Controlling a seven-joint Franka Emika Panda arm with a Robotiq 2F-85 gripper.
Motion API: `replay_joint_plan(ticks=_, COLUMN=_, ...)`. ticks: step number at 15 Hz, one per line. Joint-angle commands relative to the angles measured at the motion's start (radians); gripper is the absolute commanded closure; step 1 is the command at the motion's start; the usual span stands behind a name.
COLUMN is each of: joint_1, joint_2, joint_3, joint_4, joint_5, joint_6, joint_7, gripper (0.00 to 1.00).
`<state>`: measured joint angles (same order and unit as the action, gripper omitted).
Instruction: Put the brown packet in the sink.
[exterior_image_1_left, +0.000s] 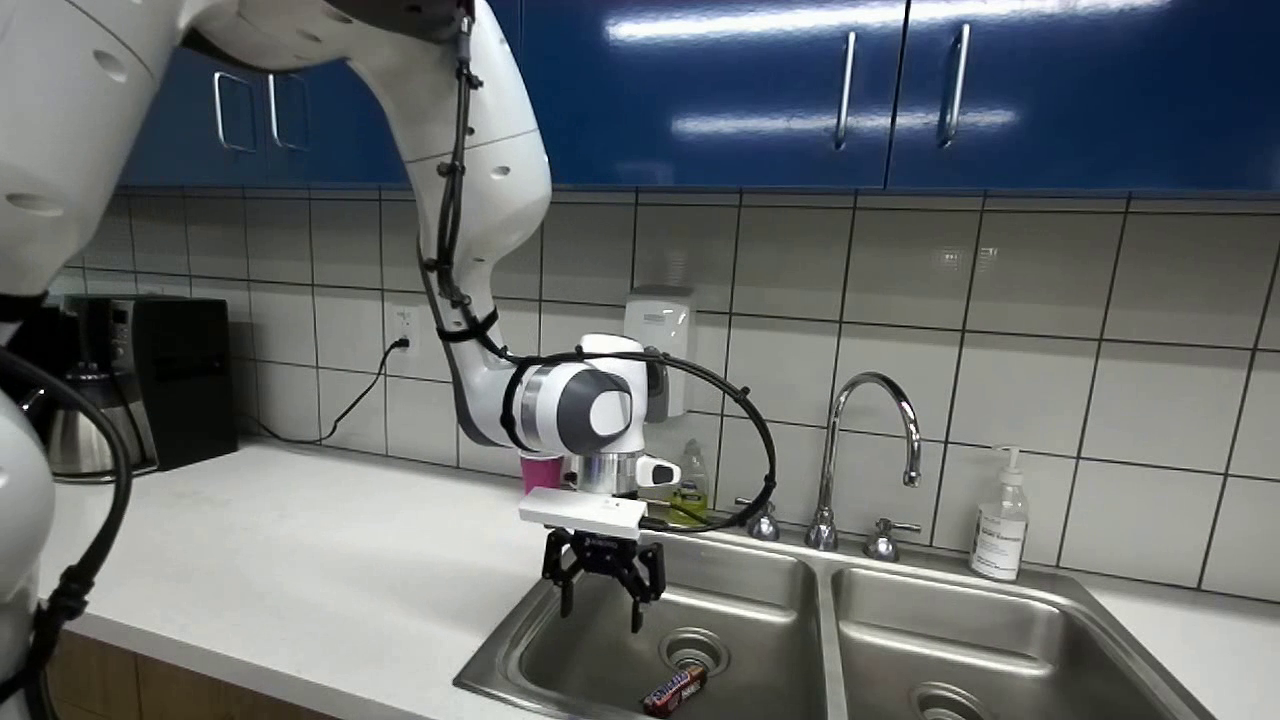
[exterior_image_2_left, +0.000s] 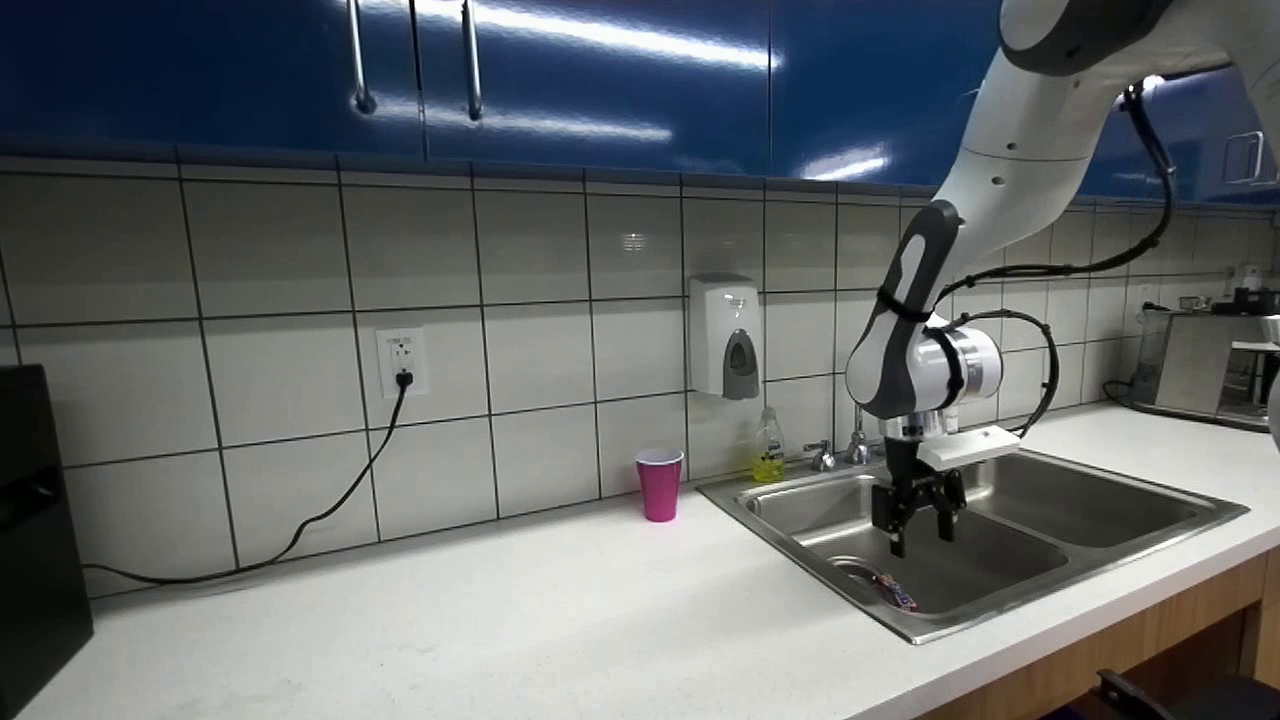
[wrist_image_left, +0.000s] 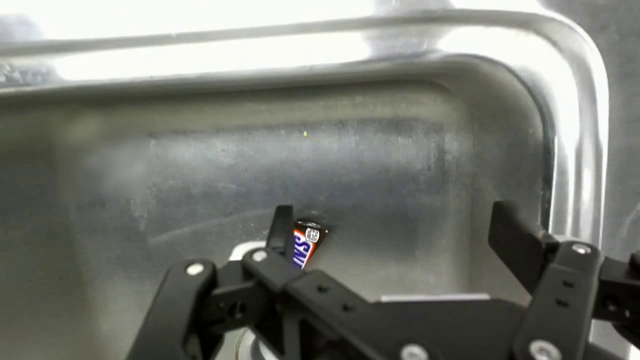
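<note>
The oblong brown packet (exterior_image_1_left: 676, 690) lies in the stainless-steel double sink (exterior_image_1_left: 830, 640), apparently leaving only retreat for the spread, empty black gripper (exterior_image_1_left: 602, 614).

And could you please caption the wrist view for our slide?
Open black two-fingered hand above a stainless-steel sink basin, where a small dark-brown packet with bold lettering lies partly hidden.

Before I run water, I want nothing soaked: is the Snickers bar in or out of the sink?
In: both exterior views show the Snickers bar lying in the sink by the drain, below the open tool.
</note>
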<state>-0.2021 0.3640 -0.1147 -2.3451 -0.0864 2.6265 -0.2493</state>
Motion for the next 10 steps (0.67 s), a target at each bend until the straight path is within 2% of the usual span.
replay_joint_plan(ticks=1, joint_1=0.037, joint_2=-0.174, joint_3=-0.035, joint_4=-0.173, joint_5=-0.065, joint_6=0.020, joint_7=0.048, gripper=0.00)
replay_joint_plan(ticks=10, joint_1=0.055, joint_2=-0.457, joint_3=-0.033, joint_4=-0.404, joint_5=-0.204, joint_6=-0.001, joint_7=0.140, gripper=0.00)
